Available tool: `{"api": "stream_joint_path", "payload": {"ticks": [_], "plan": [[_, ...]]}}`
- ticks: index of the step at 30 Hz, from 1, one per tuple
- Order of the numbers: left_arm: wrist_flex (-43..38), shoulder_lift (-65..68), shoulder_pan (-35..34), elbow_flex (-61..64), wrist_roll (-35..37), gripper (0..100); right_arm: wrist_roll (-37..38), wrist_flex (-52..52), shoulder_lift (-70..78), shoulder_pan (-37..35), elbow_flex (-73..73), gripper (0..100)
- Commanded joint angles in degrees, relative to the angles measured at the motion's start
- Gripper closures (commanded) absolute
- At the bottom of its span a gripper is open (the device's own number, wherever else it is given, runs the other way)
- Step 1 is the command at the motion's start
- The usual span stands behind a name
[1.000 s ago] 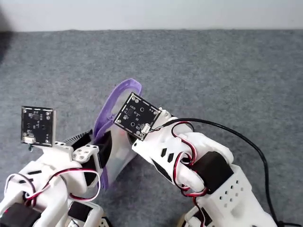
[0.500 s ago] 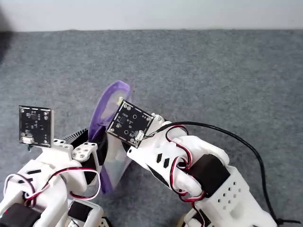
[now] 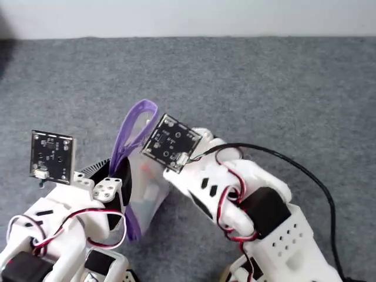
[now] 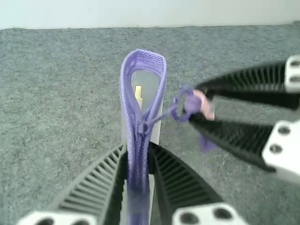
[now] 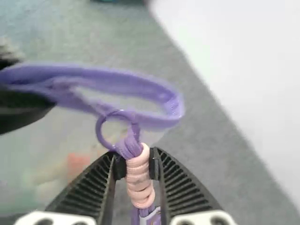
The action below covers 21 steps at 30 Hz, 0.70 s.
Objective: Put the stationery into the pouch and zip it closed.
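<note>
Pouch (image 3: pixel 147 191), translucent with a purple zipper (image 4: pixel 140 101), stands on edge on the grey mat (image 3: pixel 264 88) between the two arms, zipper edge uppermost. Left gripper (image 4: pixel 138 159) has its ribbed fingers narrowed onto the zipped end of that edge, pouch pinched between them. Right gripper (image 5: pixel 133 157) is clamped on the pink beaded pull cord (image 5: pixel 139 180), which hangs by a purple ring (image 5: pixel 115 126) from the slider (image 4: pixel 142 126). In the left wrist view the right gripper (image 4: pixel 199 110) sits just beside the pouch, level with the slider. Teeth are joined from the left gripper up to the slider; beyond it the zipper stands open as a narrow loop (image 3: pixel 134 123). Stationery inside: a yellow piece (image 4: pixel 138 92) shows through the open mouth and an orange piece (image 5: pixel 75 161) through the wall; neither can be identified further. Against 1.0 s ago the open loop is slimmer and more upright, no longer a broad oval. Against 0.5 s ago the right arm's camera board (image 3: pixel 172 147) sits slightly farther up and to the right in the high view, and more of the pouch wall shows beside it. The left arm's board (image 3: pixel 53 157) has shifted only slightly
</note>
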Motion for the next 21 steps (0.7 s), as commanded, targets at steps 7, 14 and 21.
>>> {"api": "stream_joint_path", "payload": {"ticks": [7,14,21], "plan": [[-0.18,-0.26,0.09,-0.48,-0.70,99,5.63,-11.56,9.45,11.82,-0.88,99.1],[2.20,-0.26,0.09,-0.57,-0.79,99,5.71,-15.60,13.67,16.31,-0.88,99.1],[2.20,-0.26,0.09,-0.66,-0.79,99,7.74,-22.29,21.41,23.34,-0.88,99.1]]}}
